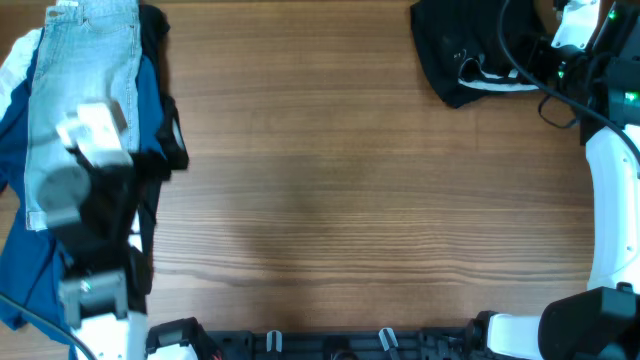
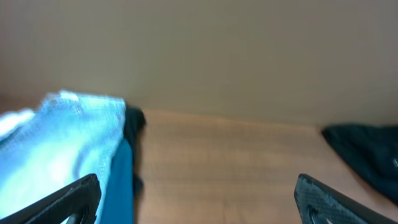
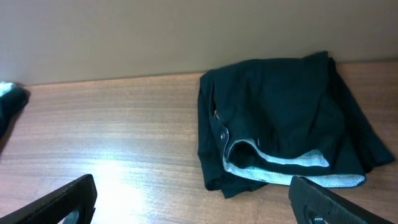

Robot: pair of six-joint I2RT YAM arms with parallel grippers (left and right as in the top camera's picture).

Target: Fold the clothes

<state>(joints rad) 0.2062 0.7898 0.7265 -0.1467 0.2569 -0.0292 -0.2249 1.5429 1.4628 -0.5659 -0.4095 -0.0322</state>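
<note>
The black shorts (image 1: 465, 50) lie in a folded bundle at the table's far right corner, with the pale waistband lining showing along the near edge. In the right wrist view the shorts (image 3: 273, 118) sit just ahead of my right gripper (image 3: 193, 199), which is open, empty and high over the wood, not touching them. My left gripper (image 2: 199, 199) is open and empty above the clothes pile at the left. It faces across the table, with the black shorts (image 2: 367, 149) far off at the right.
A pile at the left edge holds pale-blue denim shorts (image 1: 80, 60), a deep-blue garment (image 1: 20, 260), a dark garment (image 1: 165, 130) and something white (image 1: 15, 60). The left arm hangs over this pile. Bare wood table (image 1: 330, 200) lies between the pile and the black shorts.
</note>
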